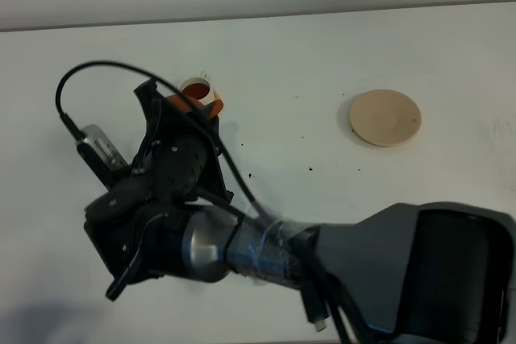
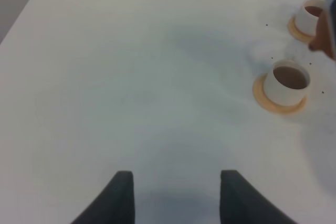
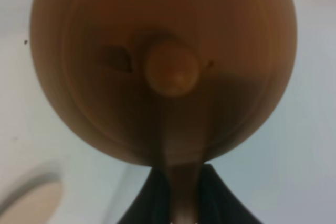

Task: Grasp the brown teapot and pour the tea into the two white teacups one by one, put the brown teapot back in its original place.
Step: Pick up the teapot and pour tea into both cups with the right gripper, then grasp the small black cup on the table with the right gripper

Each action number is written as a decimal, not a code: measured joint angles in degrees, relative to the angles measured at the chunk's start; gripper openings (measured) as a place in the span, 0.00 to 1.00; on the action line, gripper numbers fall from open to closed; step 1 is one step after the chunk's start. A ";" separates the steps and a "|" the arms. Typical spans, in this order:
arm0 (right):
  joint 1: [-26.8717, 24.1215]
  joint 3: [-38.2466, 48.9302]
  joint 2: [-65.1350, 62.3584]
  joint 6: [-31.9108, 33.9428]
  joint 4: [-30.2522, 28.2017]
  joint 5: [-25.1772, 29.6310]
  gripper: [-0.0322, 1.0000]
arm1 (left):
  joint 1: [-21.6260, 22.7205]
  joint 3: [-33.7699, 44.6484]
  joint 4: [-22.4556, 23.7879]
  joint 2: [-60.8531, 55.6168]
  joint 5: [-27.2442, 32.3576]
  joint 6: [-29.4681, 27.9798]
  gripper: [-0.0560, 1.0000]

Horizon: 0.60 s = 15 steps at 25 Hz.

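the brown teapot [image 3: 163,66] fills the right wrist view, lid knob centred, handle held. two white teacups [image 2: 286,82] on orange saucers hold brown tea. the beige disc [image 1: 385,117] lies bare.

The brown teapot [image 3: 163,66] looks like smooth matt clay, the two white teacups [image 2: 286,83] like glossy ceramic on matt orange saucers [image 2: 278,104], the pale beige disc [image 1: 385,117] at two o'clock dull and unglazed, and the white table [image 1: 322,54] smooth and matt.
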 joint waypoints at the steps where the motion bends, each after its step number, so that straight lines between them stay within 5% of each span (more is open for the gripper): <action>1: -0.41 0.00 -0.97 0.72 1.54 0.00 0.12 | 0.00 0.00 0.00 0.00 0.00 0.00 0.41; 7: -4.17 -0.41 -6.43 2.90 13.81 0.07 0.12 | 0.00 0.00 0.00 0.00 0.00 0.00 0.41; 15: -10.29 -1.60 -9.20 3.29 38.20 0.63 0.12 | 0.00 0.00 0.00 0.00 0.00 0.00 0.41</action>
